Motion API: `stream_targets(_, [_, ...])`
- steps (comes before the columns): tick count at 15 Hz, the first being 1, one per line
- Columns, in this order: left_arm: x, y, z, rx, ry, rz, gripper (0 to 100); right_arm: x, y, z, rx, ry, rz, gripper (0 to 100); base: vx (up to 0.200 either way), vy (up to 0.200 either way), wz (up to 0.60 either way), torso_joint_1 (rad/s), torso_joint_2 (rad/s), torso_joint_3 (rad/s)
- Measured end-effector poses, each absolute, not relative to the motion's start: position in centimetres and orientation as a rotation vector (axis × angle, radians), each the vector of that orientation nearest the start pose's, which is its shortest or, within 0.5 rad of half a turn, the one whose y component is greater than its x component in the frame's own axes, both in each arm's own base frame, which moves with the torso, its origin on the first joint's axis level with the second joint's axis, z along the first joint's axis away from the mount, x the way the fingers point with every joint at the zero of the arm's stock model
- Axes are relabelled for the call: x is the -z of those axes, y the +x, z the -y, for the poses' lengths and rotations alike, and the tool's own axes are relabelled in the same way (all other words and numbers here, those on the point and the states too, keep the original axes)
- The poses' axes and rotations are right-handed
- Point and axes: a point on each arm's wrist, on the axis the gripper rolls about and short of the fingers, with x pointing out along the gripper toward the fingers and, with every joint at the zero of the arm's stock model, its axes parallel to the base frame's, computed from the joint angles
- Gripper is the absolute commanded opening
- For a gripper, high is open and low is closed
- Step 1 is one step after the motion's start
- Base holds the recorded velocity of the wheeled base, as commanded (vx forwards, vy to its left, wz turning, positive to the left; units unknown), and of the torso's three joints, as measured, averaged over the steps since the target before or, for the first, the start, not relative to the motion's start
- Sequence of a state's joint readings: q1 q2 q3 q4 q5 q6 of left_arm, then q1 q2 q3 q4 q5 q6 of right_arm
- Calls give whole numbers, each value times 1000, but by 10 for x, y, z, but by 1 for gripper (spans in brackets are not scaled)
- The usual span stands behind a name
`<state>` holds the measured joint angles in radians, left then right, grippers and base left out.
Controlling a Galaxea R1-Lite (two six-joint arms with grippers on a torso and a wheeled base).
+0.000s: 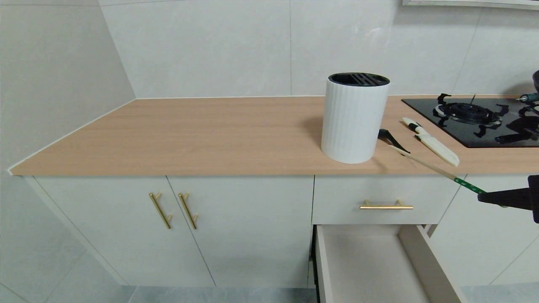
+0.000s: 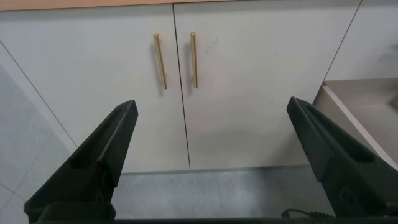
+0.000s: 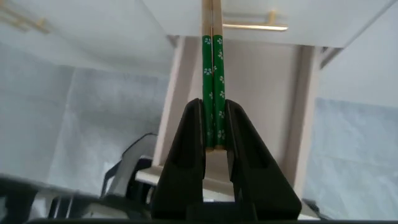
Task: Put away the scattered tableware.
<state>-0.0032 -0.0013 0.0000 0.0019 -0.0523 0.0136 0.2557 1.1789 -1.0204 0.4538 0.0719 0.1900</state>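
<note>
Right gripper (image 3: pixel 211 115) pinches a pair of pale wooden chopsticks with green patterned ends (image 1: pixel 433 168). They slant from above the open white drawer (image 1: pixel 366 261) up over the wooden counter (image 1: pixel 210 134) edge, with the tips near the white ribbed cylindrical holder (image 1: pixel 353 122). Left gripper (image 2: pixel 211 106) spread wide, facing the white cabinet doors (image 2: pixel 249 93)

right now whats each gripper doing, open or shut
left gripper: open, empty
right gripper: shut on chopsticks
</note>
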Motion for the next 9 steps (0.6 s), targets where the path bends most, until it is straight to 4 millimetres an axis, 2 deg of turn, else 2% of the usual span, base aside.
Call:
stream_targets(4, [-75, -23, 1, 56, 14, 0, 100, -250, 143, -41, -316, 47, -623, 0, 0, 0, 0, 0, 0, 0])
stream_targets(9, [-75, -23, 1, 56, 14, 0, 100, -226, 135, -58, -440, -51, -663, 0, 0, 0, 0, 0, 0, 0])
